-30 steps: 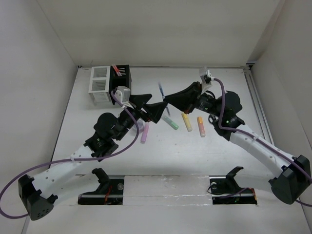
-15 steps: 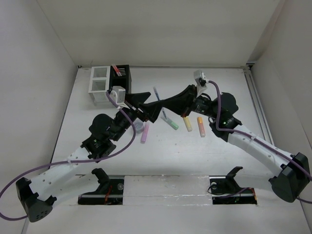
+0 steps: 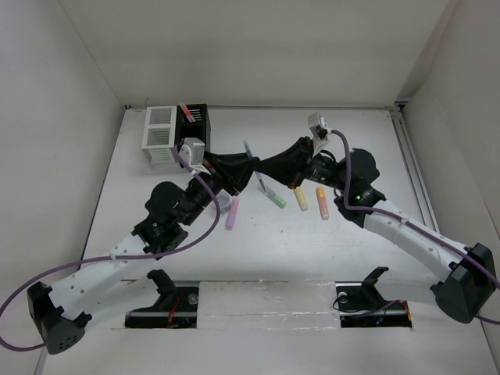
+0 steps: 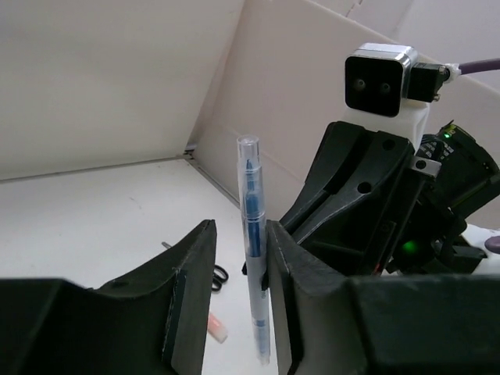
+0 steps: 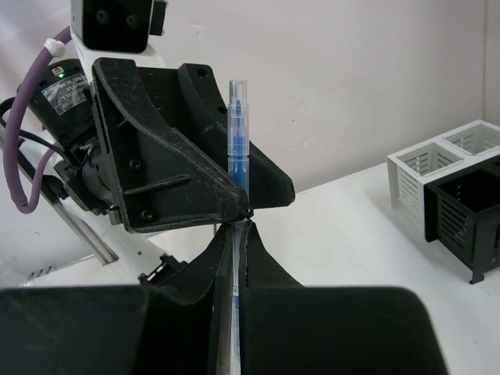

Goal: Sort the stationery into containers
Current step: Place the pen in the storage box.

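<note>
though a red pen [image 3: 187, 111] already stands in the black box [image 3: 197, 125] at 10 o'clock, purple [image 3: 232, 212], green [image 3: 273, 197], yellow [image 3: 300, 198] and orange [image 3: 322, 202] markers lie unsorted on the worktop [image 3: 351, 133]. left end effector [image 4: 237, 234] half-spread around the upright blue pen [image 4: 251, 203], one finger touching; right end effector [image 5: 241, 225] clenched on it, raised over mid-worktop.

Blue pen [image 4: 251, 234] w/ clear cap. Left gripper [image 4: 234, 266] & right gripper [image 5: 241, 234] both matt black. Organiser boxes slatted: white box [image 3: 160, 134], black box [image 3: 197, 129]. Red pen [image 3: 187, 112]. Table [image 3: 351, 133] white. Markers are pastel: lilac marker [image 3: 232, 212], green marker [image 3: 273, 198], yellow marker [image 3: 299, 197], orange marker [image 3: 322, 202]. Cable [image 4: 473, 68] purple. Wrist cam [image 4: 380, 78] has a black face, silver rim & white mount.
</note>
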{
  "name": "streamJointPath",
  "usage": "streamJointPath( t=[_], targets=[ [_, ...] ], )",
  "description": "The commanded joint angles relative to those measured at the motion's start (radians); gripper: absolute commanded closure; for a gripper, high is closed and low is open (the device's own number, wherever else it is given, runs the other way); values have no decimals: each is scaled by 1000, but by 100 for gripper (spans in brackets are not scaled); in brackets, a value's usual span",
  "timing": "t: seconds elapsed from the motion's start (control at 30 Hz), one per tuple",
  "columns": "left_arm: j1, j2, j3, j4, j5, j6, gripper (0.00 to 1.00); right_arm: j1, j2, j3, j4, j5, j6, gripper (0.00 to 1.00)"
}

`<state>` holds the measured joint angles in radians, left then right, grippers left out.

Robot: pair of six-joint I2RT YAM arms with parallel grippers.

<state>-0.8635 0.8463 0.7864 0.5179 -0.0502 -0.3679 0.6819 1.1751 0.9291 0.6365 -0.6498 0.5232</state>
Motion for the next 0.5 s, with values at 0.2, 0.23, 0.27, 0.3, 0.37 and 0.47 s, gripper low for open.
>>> streamJointPath(
  t=[0.2, 0.23, 0.27, 0.3, 0.37, 0.47],
  targets=[
    [8, 43, 88, -4, -13, 7, 100, 22, 12, 19, 68, -14, -11, 100],
    [8, 56, 97, -16, -13, 7, 100, 22, 12, 19, 68, -14, -11, 100],
    [8, 56, 106, -16, -40, 7, 100, 22, 12, 19, 68, -14, -11, 88],
    [8, 65, 106, -31, -63, 18, 100, 7, 12, 19, 68, -14, -11, 50],
    [8, 79, 142, -73, -137, 27, 100, -21, -14, -10, 68, -14, -20, 25],
    [8, 147, 178, -100, -363, 56, 100, -85, -80, -68, 31, 25, -34, 0]
  ],
)
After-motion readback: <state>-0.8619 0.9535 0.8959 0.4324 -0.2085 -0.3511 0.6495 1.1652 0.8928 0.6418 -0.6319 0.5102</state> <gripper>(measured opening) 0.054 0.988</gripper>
